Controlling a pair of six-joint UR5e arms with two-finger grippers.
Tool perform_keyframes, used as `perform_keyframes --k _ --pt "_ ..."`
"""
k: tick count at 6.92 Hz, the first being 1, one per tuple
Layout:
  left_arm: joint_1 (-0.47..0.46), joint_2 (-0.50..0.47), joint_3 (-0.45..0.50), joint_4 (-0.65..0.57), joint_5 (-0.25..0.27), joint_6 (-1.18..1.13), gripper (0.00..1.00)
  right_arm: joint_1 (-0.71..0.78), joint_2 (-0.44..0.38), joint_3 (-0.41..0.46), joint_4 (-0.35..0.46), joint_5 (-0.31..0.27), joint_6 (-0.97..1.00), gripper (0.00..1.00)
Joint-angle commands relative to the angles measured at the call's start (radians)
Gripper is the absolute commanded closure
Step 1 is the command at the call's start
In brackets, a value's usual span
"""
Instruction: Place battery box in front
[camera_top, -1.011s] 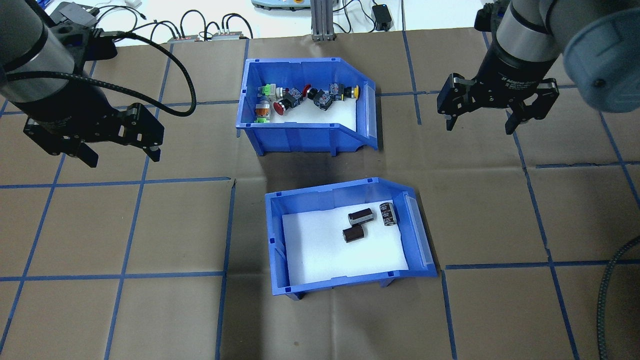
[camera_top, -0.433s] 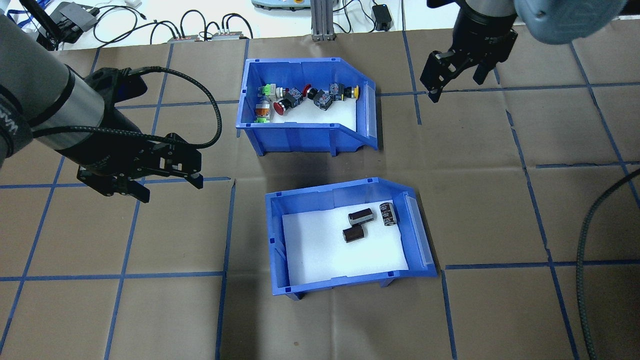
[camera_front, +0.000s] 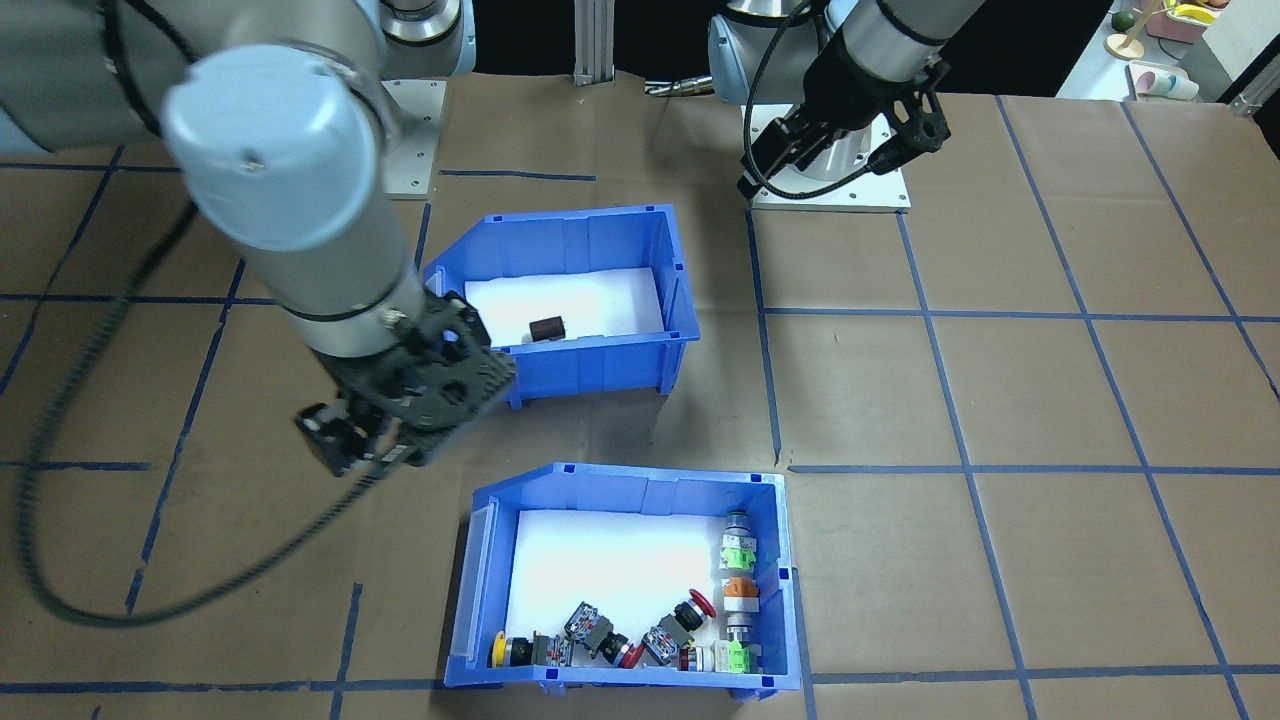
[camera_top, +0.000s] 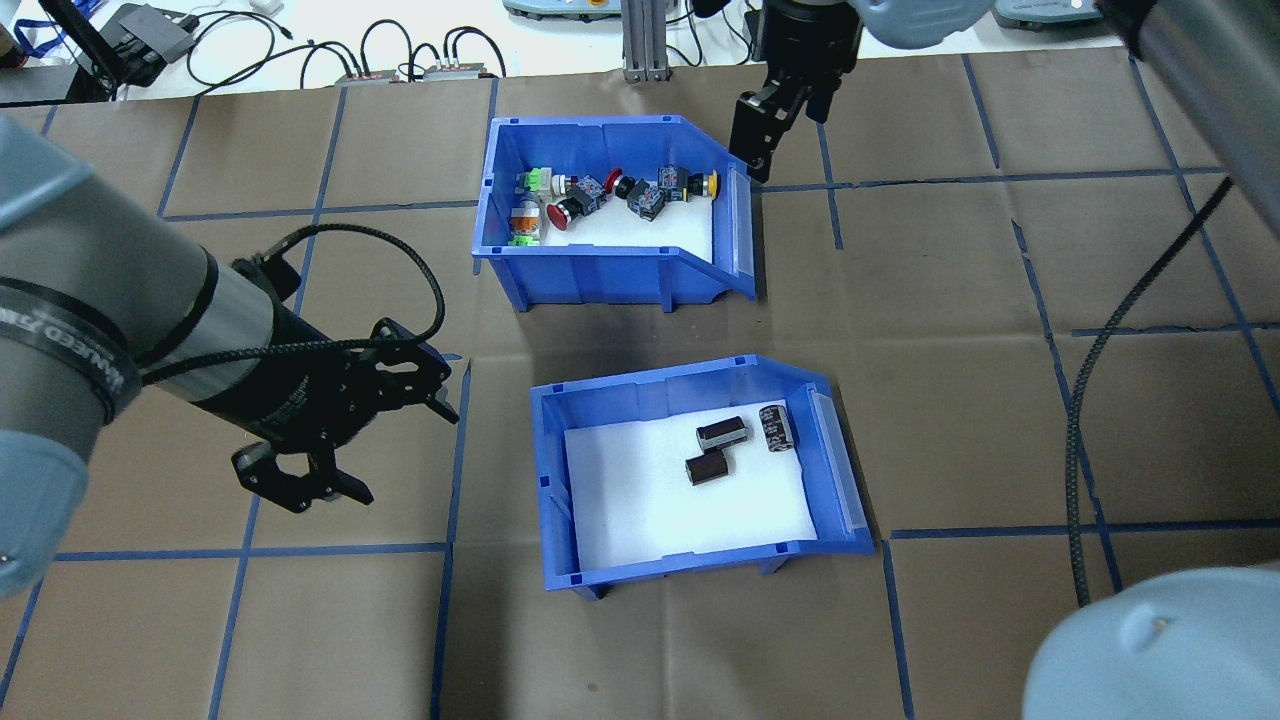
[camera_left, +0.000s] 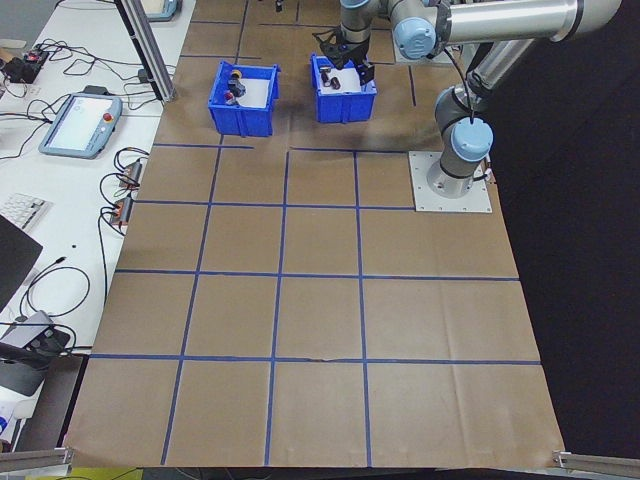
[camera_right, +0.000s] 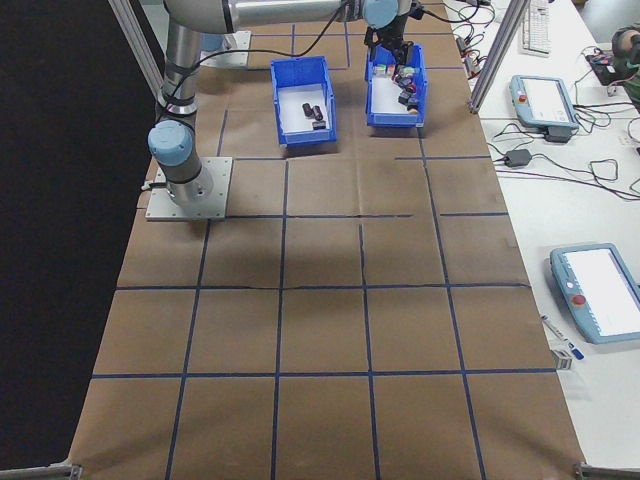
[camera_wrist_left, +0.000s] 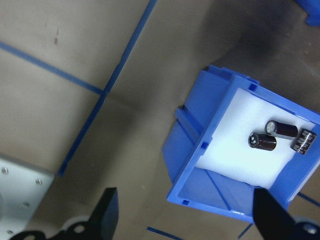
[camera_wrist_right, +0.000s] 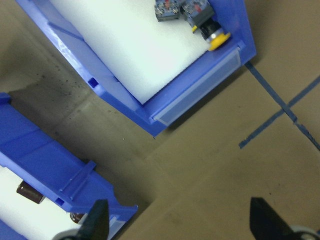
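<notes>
The battery box (camera_top: 548, 470), a blue bin with white foam, stands nearer the robot and holds three dark batteries (camera_top: 722, 433). It also shows in the front view as the battery box (camera_front: 600, 365), and in the left wrist view as the battery box (camera_wrist_left: 192, 150). My left gripper (camera_top: 410, 458) hangs open to the left of that box, apart from it, with nothing between its fingers (camera_wrist_left: 106, 212). My right gripper (camera_top: 752, 150) is open above the sloped end of the far bin of switches (camera_top: 600, 275), its fingers (camera_wrist_right: 97, 222) wide apart and empty.
The switch bin (camera_front: 620, 485) holds several coloured push-buttons. An aluminium post (camera_top: 640, 40), cables and small devices line the table's far edge. The right arm's cable (camera_top: 1085, 400) hangs over the right side. Blue tape marks a grid on the brown table.
My left gripper has swung nearer and to the right, up beside the battery box. My right gripper has travelled left and farther away to the switch bin's sloped end. Neither bin moved.
</notes>
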Motion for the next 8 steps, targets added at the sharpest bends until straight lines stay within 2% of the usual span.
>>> perform_keyframes --k 1,2,3,5,7,8 --pt "-0.109 0.002 -0.083 0.071 -0.002 -0.548 0.05 0.127 0.104 -0.086 -0.066 0.002 -0.171 0.00" --pt "-0.158 0.002 -0.120 0.083 -0.002 -0.723 0.05 0.179 0.133 -0.096 -0.075 0.000 -0.197 0.00" --pt "-0.213 -0.004 -0.163 0.196 -0.002 -0.863 0.05 0.220 0.153 -0.096 -0.078 0.002 -0.203 0.00" --pt "-0.302 -0.057 -0.202 0.296 -0.003 -1.078 0.04 0.270 0.199 -0.096 -0.112 -0.007 -0.226 0.00" --pt "-0.379 -0.105 -0.252 0.481 -0.005 -1.219 0.02 0.270 0.242 -0.081 -0.135 -0.007 -0.241 0.00" --pt "-0.387 -0.128 -0.265 0.503 -0.008 -1.245 0.01 0.276 0.271 -0.079 -0.155 -0.009 -0.235 0.00"
